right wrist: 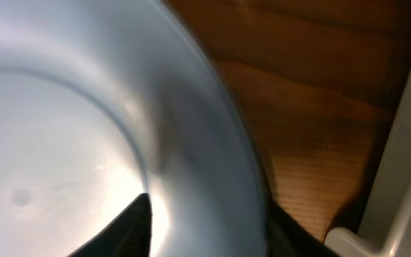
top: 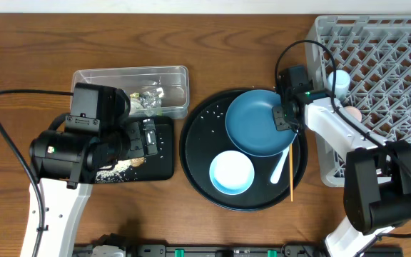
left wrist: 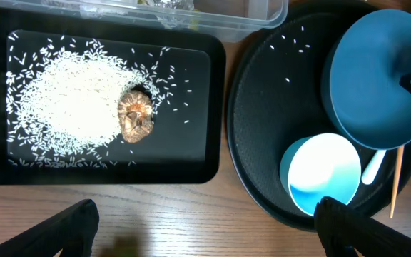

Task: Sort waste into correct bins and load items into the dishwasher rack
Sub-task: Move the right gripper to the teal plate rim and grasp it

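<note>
Left gripper (top: pixel 147 138) hangs wide open, empty, over the shallow black tray (left wrist: pixel 205 71) left of the round tray (top: pixel 198 168). Its wrist view shows me rice (left wrist: pixel 70 100) and brown lump (left wrist: pixel 135 118) plainly. Right gripper (top: pixel 285 118) straddles the dark blue plate (top: pixel 254 123) rim on the round tray; I can't tell if it's clamped.
</note>
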Robot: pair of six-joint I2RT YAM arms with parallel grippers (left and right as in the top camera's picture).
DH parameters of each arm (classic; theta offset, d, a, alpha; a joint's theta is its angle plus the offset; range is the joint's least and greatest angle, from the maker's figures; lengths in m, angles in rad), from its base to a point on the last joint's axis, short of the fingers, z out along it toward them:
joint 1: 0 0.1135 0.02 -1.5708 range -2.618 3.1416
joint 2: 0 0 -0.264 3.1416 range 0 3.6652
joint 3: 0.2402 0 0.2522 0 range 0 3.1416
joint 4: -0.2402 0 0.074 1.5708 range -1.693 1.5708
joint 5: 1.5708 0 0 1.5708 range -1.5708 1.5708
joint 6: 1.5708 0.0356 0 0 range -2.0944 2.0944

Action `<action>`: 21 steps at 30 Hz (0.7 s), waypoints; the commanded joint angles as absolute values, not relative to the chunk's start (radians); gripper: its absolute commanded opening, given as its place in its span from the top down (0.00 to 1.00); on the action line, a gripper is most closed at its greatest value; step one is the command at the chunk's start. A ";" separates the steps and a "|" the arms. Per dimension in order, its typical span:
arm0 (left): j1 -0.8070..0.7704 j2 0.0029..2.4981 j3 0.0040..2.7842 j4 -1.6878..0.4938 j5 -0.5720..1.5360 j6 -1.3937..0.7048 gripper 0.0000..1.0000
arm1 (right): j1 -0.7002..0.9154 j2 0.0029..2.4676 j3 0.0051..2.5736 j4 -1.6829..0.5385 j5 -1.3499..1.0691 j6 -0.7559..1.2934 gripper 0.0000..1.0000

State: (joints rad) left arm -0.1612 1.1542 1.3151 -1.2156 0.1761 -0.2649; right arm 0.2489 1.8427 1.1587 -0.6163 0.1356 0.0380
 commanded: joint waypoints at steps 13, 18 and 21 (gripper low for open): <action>-0.163 1.156 1.312 -1.219 0.163 -0.263 0.02 | 0.241 1.852 1.148 -0.627 0.139 0.052 0.95; -0.163 1.156 1.312 -1.219 0.163 -0.263 0.02 | 0.240 1.851 1.151 -0.616 0.139 0.052 0.99; -0.163 1.156 1.312 -1.219 0.163 -0.263 0.02 | 0.241 1.850 1.166 -0.618 0.138 0.061 0.99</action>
State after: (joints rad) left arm -0.1612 1.1542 1.3151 -1.2156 0.1757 -0.2649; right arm 0.2485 1.8408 1.1606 -0.6106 0.1276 0.0570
